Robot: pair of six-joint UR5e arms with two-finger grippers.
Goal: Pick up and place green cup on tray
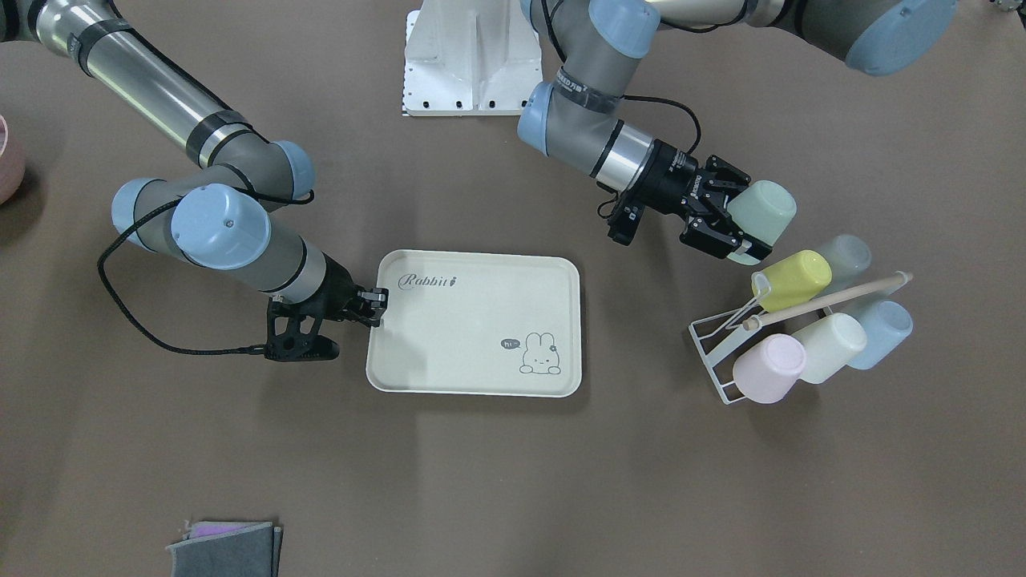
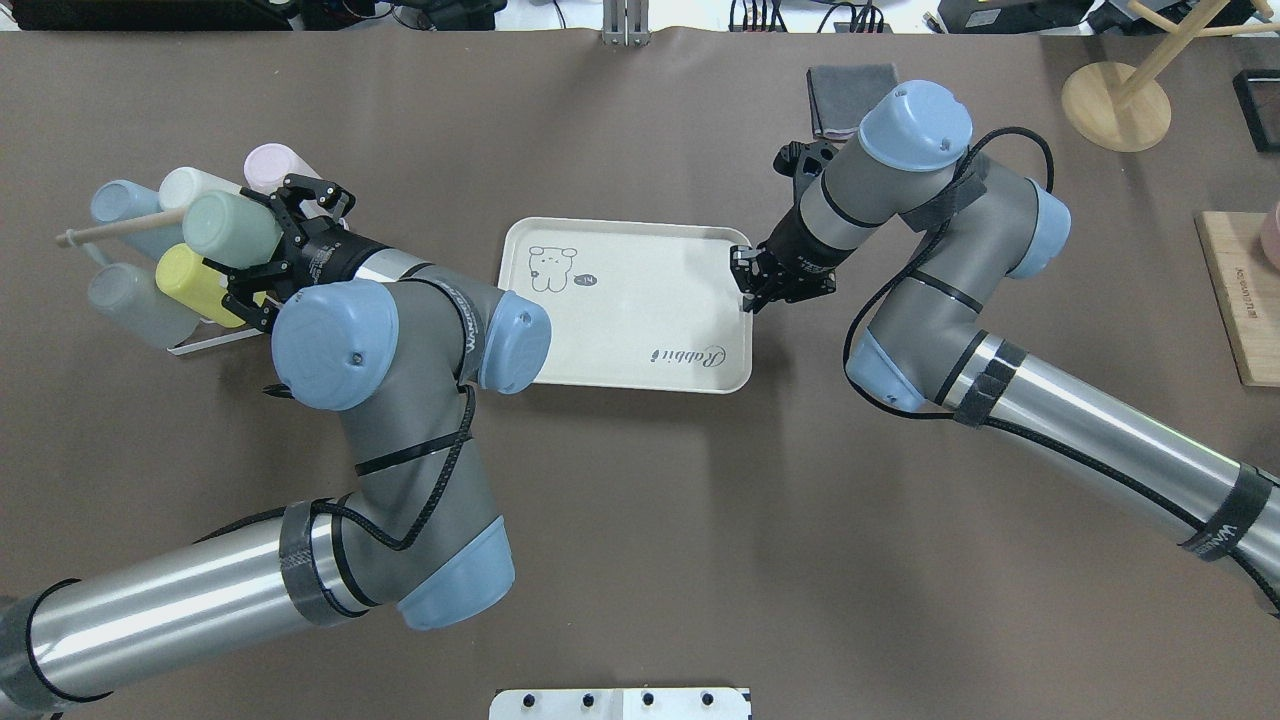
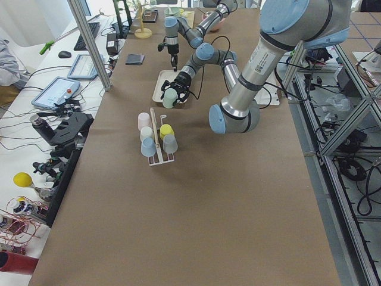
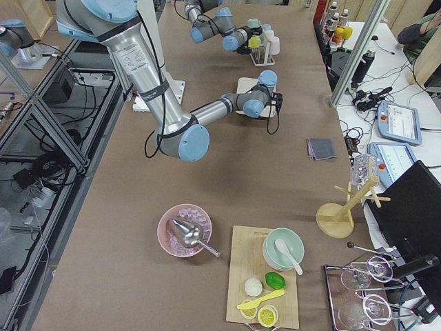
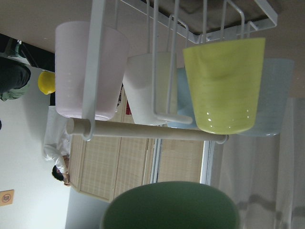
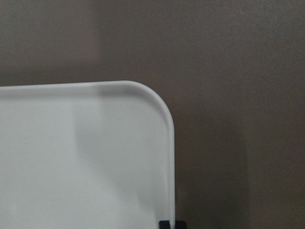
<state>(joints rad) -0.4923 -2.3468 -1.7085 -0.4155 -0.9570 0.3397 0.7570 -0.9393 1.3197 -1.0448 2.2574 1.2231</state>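
The green cup (image 1: 763,211) is in my left gripper (image 1: 741,218), held upside down just above the cup rack, next to the yellow cup (image 1: 792,280). In the overhead view the cup (image 2: 230,228) sits between the fingers of the left gripper (image 2: 262,245). Its rim fills the bottom of the left wrist view (image 5: 171,205). The cream tray (image 1: 473,320) lies flat at the table's middle, with nothing on it. My right gripper (image 1: 377,304) is shut on the rim of the tray's short edge (image 2: 745,270); the rim also shows in the right wrist view (image 6: 169,143).
A white wire rack (image 1: 709,336) with a wooden rod holds yellow, pink (image 1: 768,367), cream (image 1: 830,346) and light blue (image 1: 882,332) cups. A grey cloth (image 1: 228,549) lies near the front edge. The white robot base (image 1: 465,56) is behind the tray. A wooden stand (image 2: 1115,100) is at the far right.
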